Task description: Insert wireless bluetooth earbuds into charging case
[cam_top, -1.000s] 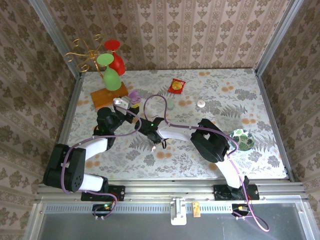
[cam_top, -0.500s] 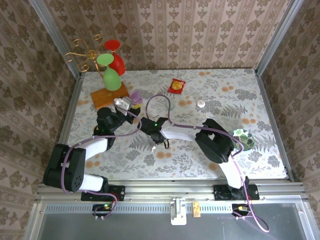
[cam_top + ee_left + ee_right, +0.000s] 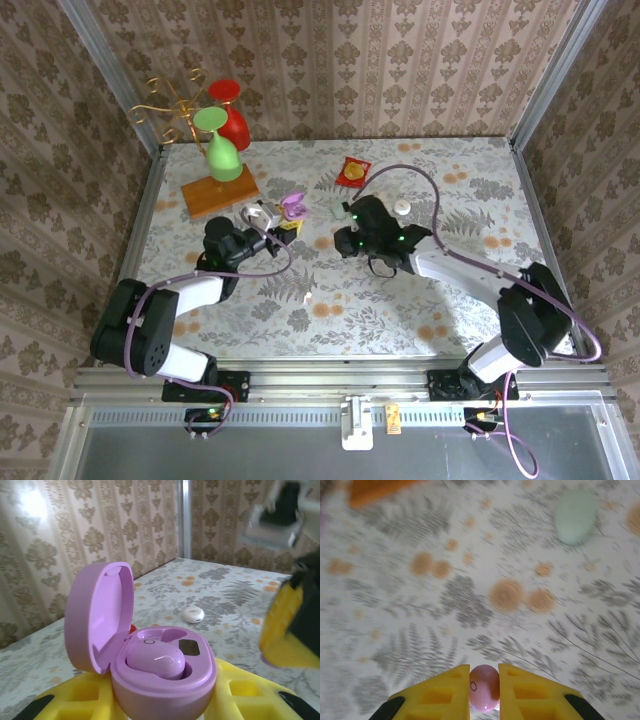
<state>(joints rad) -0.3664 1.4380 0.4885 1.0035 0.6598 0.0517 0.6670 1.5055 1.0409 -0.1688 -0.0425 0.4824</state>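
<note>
**Both claws loaded: one carries the case, the other a bud.**

We see the left claw (image 3: 160, 702) pinching the lilac charging case (image 3: 200, 676) between its yellow fingers (image 3: 75, 704). The lid stands open on the claw's left, and a seated earbud (image 3: 156, 661) lies in the case. Ahead of this claw, a small white oval (image 3: 193, 614) rests on the flowered table (image 3: 240, 592). The right claw (image 3: 484, 674) is pressed onto a loose lilac earbud (image 3: 484, 689), gripped at its fingertips over the table. A pale green oval (image 3: 575, 516) lies on the table ahead of that claw and to its right. An orange wooden base (image 3: 375, 490) sits ahead to its left.
</note>
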